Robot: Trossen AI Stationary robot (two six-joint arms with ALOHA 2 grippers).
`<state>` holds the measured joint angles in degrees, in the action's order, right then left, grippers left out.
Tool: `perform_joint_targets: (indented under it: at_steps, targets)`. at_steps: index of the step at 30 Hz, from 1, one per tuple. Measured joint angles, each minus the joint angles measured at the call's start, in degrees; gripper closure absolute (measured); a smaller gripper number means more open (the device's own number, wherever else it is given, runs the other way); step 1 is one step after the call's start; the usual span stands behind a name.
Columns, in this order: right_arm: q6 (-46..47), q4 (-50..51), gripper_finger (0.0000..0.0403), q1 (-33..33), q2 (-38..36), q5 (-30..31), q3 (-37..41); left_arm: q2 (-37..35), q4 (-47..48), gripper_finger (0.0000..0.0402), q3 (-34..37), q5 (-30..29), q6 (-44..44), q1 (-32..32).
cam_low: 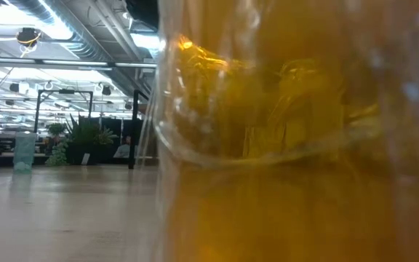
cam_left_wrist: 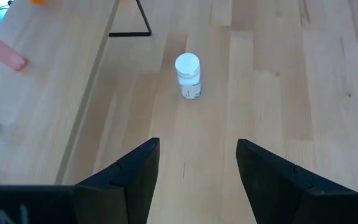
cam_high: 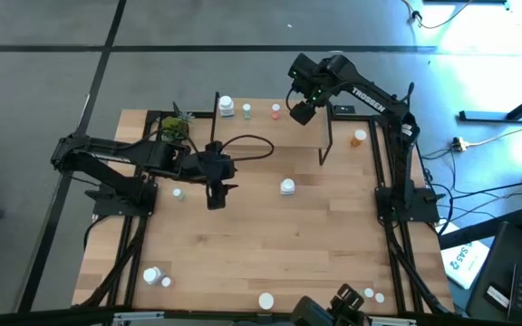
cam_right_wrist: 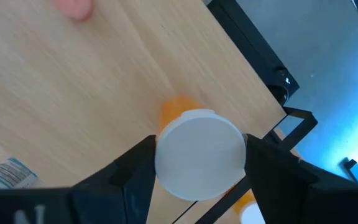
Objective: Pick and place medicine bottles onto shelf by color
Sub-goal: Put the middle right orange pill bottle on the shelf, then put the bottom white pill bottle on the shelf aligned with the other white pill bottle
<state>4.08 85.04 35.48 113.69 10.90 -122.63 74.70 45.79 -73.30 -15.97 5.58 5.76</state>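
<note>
My right gripper [cam_high: 302, 110] is over the right end of the light-wood shelf [cam_high: 306, 136], shut on an orange medicine bottle with a white cap [cam_right_wrist: 199, 154]. A white bottle [cam_high: 226, 106], a pale green bottle [cam_high: 247, 110] and a pink bottle [cam_high: 275, 111] stand on the shelf. My left gripper [cam_high: 216, 195] is open and empty high over the table, in front of the shelf. Its fingers [cam_left_wrist: 135, 168] point toward a white bottle [cam_left_wrist: 188, 74] that stands upright on the table, a little way off. My right gripper pinches the orange bottle at its white cap [cam_right_wrist: 163, 155], one finger on each side. The fingers come from above, slanting down. The orange body [cam_right_wrist: 178, 109] hangs below the cap over the shelf plank. Whether its base touches the plank, I cannot tell.
Another orange bottle [cam_high: 359, 138] stands on the table right of the shelf. A pale green bottle is at the table's left [cam_high: 178, 193], a white one near-left [cam_high: 152, 274] and an orange one at the near edge [cam_high: 265, 301]. A small potted plant [cam_high: 176, 127] sits at the shelf's left. An orange bottle [cam_low: 297, 145] blocks most of the low view.
</note>
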Motion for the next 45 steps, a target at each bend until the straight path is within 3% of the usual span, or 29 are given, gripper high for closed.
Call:
perform_joint_targets:
  at_steps: [10, 18, 28, 34, 41, 45]
  targets:
    - [-0.09, 0.00, 0.0143, 0.08, 0.00, 0.02, 0.02, 0.00, 0.07, 0.0195, 0.00, 0.00, 0.01, 0.00]
    - [-1.51, -1.34, 0.0140, 0.09, 0.00, 0.02, -0.85, 0.02, 0.10, 0.0195, 0.00, 0.00, 0.06, 0.00]
    - [-2.51, 2.51, 0.0139, -0.96, -0.04, 0.22, -11.96, 0.02, 2.08, 0.0195, 0.00, -0.11, 2.02, 0.91]
    - [-3.51, 0.91, 0.0139, -5.46, -3.99, 0.33, -10.16, 0.02, 2.44, 0.0195, 0.00, -0.03, 4.60, 3.65]
    - [-4.39, 1.37, 0.0139, -13.57, -7.09, 4.46, -10.14, -0.47, 5.48, 0.0195, -0.02, -0.27, 10.30, 7.22]
    - [-4.45, 1.62, 0.0139, -18.30, -8.26, 4.48, -10.14, -0.57, 9.41, 0.0195, -0.07, -3.73, 16.63, 10.26]
